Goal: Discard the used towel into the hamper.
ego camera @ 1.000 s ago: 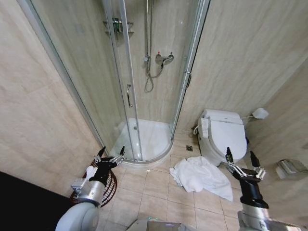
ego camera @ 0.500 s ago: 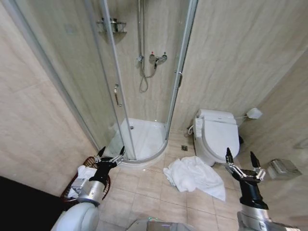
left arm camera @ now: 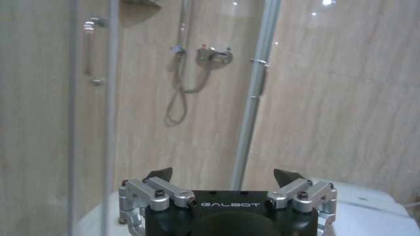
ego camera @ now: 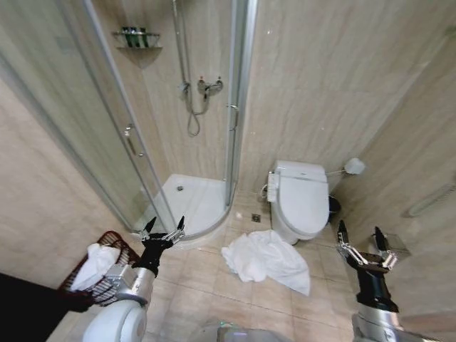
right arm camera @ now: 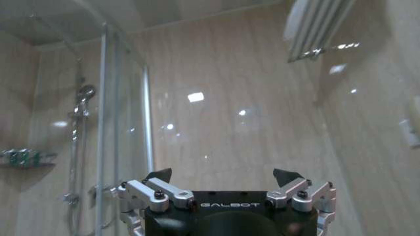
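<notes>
A crumpled white used towel lies on the tiled floor between the shower base and the toilet. The hamper, a dark red-brown openwork basket with a white cloth inside, stands at the lower left beside the shower glass. My left gripper is open, held up just right of the hamper and left of the towel; its fingers point toward the shower. My right gripper is open at the lower right, raised above the floor to the right of the towel, with nothing between its fingers.
A white toilet stands against the back wall behind the towel. The curved glass shower enclosure fills the left half. A small dark bin sits right of the toilet. A floor drain lies near the shower base.
The whole view has swung to the right, so the camera moved. The hamper now shows in full at the lower left. Both grippers keep the same raised, open pose.
</notes>
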Controlling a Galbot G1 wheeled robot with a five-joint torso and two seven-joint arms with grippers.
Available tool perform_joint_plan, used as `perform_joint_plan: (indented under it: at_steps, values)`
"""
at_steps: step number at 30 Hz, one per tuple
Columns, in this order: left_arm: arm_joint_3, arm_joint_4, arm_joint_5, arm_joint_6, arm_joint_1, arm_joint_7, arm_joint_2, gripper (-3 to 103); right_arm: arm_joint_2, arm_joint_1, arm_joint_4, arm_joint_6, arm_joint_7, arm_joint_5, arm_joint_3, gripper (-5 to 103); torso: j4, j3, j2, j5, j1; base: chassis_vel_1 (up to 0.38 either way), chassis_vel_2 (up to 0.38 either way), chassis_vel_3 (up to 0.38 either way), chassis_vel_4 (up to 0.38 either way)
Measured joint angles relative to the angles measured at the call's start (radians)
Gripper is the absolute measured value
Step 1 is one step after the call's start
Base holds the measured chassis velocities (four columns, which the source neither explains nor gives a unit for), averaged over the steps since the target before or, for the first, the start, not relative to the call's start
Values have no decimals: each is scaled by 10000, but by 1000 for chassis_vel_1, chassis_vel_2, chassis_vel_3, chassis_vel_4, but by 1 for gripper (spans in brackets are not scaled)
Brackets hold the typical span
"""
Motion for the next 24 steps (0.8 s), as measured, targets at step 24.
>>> perform_joint_plan:
  at_steps: [24]
  values:
    - [-3,3,0,1,0,-7,3,100,-596,589,-894,139,-27,834,2239,100,2,0,1,-12,1,14,-27,7,1]
